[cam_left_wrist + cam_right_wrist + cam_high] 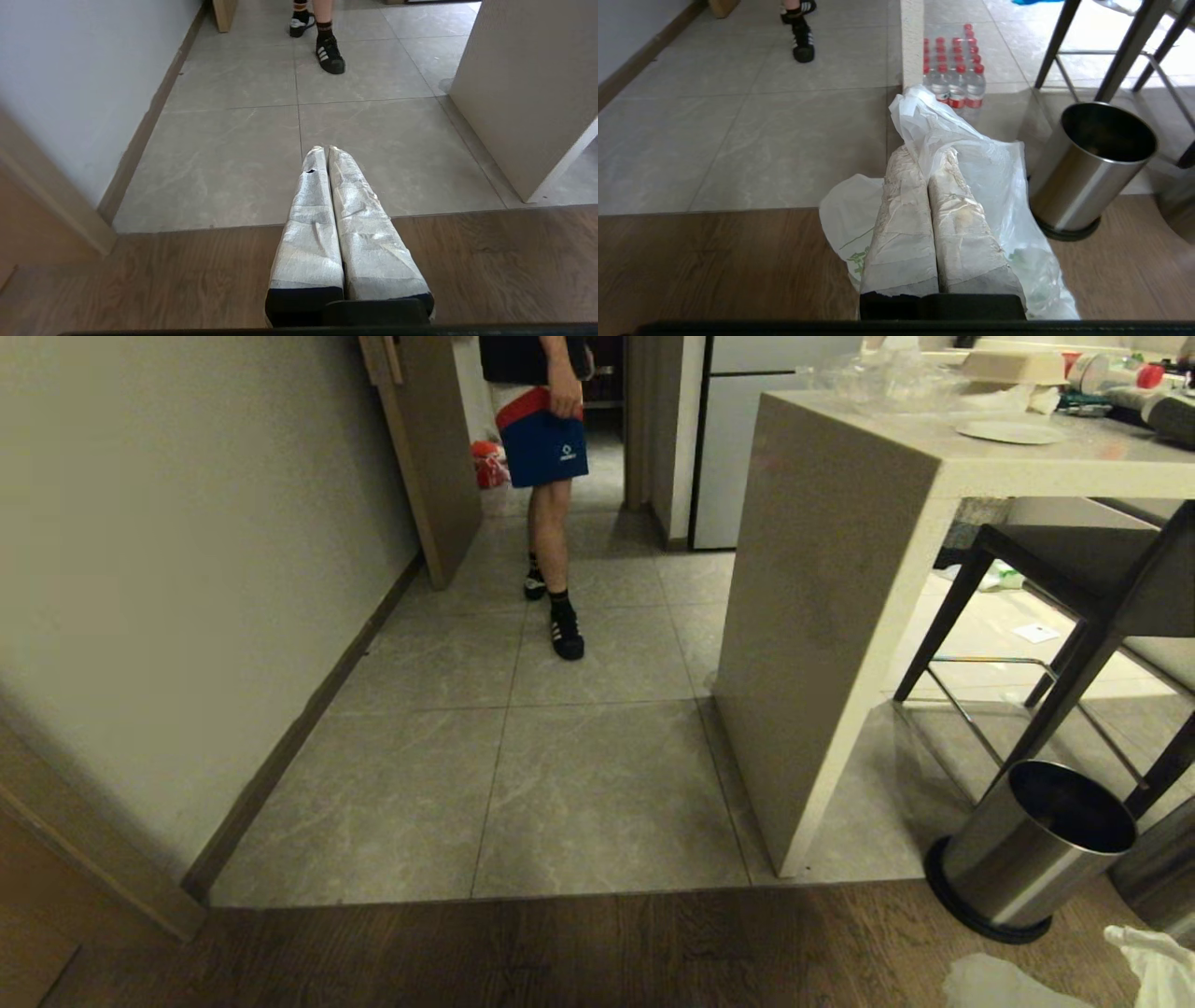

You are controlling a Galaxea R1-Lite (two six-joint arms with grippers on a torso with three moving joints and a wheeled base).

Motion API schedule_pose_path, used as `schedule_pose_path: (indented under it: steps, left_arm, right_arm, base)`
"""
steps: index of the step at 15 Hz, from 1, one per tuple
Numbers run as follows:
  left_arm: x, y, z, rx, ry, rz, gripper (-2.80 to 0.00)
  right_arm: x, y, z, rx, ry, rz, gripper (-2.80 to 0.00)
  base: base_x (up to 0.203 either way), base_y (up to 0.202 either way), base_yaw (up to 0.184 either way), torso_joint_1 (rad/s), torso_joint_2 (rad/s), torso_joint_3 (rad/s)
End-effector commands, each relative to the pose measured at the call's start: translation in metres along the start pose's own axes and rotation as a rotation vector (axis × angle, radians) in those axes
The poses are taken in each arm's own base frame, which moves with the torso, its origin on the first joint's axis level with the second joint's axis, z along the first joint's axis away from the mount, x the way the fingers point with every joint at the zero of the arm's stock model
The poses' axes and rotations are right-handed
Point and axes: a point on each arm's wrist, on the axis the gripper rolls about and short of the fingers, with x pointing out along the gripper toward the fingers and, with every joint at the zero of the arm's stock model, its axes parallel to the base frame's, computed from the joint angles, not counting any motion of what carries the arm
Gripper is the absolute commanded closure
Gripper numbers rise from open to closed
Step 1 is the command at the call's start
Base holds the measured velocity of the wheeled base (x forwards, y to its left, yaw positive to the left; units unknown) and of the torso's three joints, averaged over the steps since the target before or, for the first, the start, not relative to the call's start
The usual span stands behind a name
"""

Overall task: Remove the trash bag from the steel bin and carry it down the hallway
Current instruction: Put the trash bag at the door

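My right gripper (927, 157) is shut on the trash bag (999, 186), a thin translucent-white bag with green print. The plastic is pinched between the taped fingertips and drapes over and under both fingers. The bag is out of the steel bin (1092, 168), which stands just beside it on the wood floor, its dark inside showing nothing. In the head view the steel bin (1027, 845) is at the lower right, with the trash bag (1158, 966) showing only at the bottom right edge. My left gripper (327, 150) is shut and holds nothing. The hallway (560, 784) of grey tiles lies ahead.
A person (551, 476) stands in the hallway near an open door (429, 457). A cream counter (831, 597) borders the hallway's right side, with a dark stool (1074, 616) beyond it. A pack of water bottles (957, 70) sits by the counter's foot. A wall (187, 569) lines the left.
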Motion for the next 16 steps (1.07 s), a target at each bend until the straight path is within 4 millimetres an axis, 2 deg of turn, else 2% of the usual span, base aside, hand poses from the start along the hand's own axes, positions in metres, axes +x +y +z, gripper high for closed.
schedule_pose_path:
  steps: [1,6,10,16]
  left_arm:
    - [0.0001,0.0000,0.0000,0.000,0.001,0.001,0.00]
    - [0.0001,0.0000,0.0000,0.000,0.001,0.001,0.00]
    - [0.0001,0.0000,0.0000,0.000,0.001,0.001,0.00]
    - [0.0001,0.0000,0.0000,-0.002,0.001,0.001,0.00]
  right_arm:
    - [0.0001,0.0000,-0.0001,0.000,0.002,0.000,0.00]
    - [0.0001,0.0000,-0.0001,0.000,0.002,0.000,0.00]
    - [0.0001,0.0000,-0.0001,0.000,0.002,0.000,0.00]
    - [0.0001,0.0000,-0.0001,0.000,0.002,0.000,0.00]
  base:
    - [0.000,0.000,0.000,0.000,0.00,0.000]
    - [0.001,0.130,0.001,0.001,0.01,0.005]
    - [0.012,-0.002,0.001,0.002,0.00,0.001]
    - [0.186,-0.001,0.000,0.005,0.00,0.002]
